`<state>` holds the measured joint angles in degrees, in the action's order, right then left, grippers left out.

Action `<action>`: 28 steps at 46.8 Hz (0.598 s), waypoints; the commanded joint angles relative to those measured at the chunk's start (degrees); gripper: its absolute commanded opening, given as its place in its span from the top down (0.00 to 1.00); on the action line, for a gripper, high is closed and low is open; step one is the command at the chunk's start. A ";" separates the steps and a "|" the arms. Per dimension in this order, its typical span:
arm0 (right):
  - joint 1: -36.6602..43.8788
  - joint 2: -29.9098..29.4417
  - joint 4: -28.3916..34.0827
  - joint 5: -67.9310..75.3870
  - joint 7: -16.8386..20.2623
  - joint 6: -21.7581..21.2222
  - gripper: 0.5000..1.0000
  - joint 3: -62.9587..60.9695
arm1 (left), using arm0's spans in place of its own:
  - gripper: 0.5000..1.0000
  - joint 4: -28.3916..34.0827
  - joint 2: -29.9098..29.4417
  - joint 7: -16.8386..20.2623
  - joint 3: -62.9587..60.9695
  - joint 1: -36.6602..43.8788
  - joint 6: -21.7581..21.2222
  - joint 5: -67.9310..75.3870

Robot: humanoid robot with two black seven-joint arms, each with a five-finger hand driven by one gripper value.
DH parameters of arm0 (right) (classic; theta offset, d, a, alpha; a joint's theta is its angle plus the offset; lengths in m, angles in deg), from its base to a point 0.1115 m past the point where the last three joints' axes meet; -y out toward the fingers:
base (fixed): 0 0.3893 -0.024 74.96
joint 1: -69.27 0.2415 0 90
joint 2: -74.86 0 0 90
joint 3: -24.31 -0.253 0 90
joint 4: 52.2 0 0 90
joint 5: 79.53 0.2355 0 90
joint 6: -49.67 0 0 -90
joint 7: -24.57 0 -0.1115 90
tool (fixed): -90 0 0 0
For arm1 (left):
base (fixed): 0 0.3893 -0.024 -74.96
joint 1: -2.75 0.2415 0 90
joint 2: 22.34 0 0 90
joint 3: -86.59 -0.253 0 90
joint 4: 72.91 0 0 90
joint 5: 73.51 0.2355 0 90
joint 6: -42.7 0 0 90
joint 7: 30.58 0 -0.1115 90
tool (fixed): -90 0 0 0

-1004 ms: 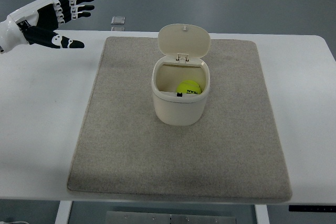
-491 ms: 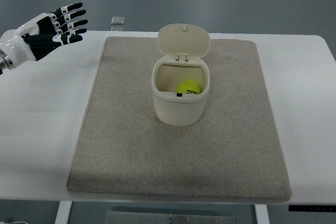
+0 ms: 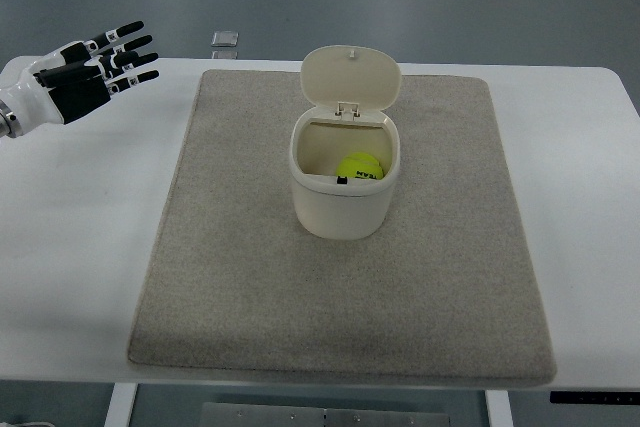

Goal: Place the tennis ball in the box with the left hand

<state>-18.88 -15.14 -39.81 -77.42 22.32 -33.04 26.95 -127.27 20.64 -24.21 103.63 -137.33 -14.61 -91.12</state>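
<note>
A white table (image 3: 80, 247) fills the view, with a grey felt mat (image 3: 340, 297) laid across most of its middle. At the centre of the mat stands a cream box (image 3: 343, 197), its hinged lid (image 3: 351, 76) tipped up and back so the opening faces the camera. The tennis ball (image 3: 360, 167) lies inside the box, toward the right of the compartment and low against the wall, with dark print showing on its yellow felt. The left hand (image 3: 75, 82) hangs over the table's far-left corner, well apart from the box, its black-and-white fingers (image 3: 125, 52) straight, held slightly apart and empty, pointing toward the right. A small flat grey object (image 3: 226, 39) sits just beyond the mat's far edge; what it is cannot be made out. The right arm does not show. Judging by how things lie, the placing is done and the step in hand is clearing the arm away. Doing that well means keeping the hand high and outside the mat, travelling away from the raised lid, which looks light enough to be knocked shut or to tip the box, and keeping the fingers loose so nothing is caught on the table edge.
</note>
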 commanded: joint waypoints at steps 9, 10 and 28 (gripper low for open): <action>0.00 0.00 0.00 0.00 0.06 0.01 0.20 0.00 | 0.02 1.89 0.96 -5.76 0.54 -0.37 2.32 -6.91; 0.00 0.00 0.00 0.00 -0.03 -0.08 0.20 0.00 | 0.02 2.15 1.14 -5.85 0.80 -0.37 2.32 -6.91; 0.00 0.00 0.00 0.00 -0.03 0.01 0.20 0.00 | 0.02 3.65 1.58 -6.03 2.04 -0.11 2.32 -6.83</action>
<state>-18.88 -15.14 -39.81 -77.42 22.32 -33.07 26.96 -123.91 22.22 -30.24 105.66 -137.51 -12.29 -98.01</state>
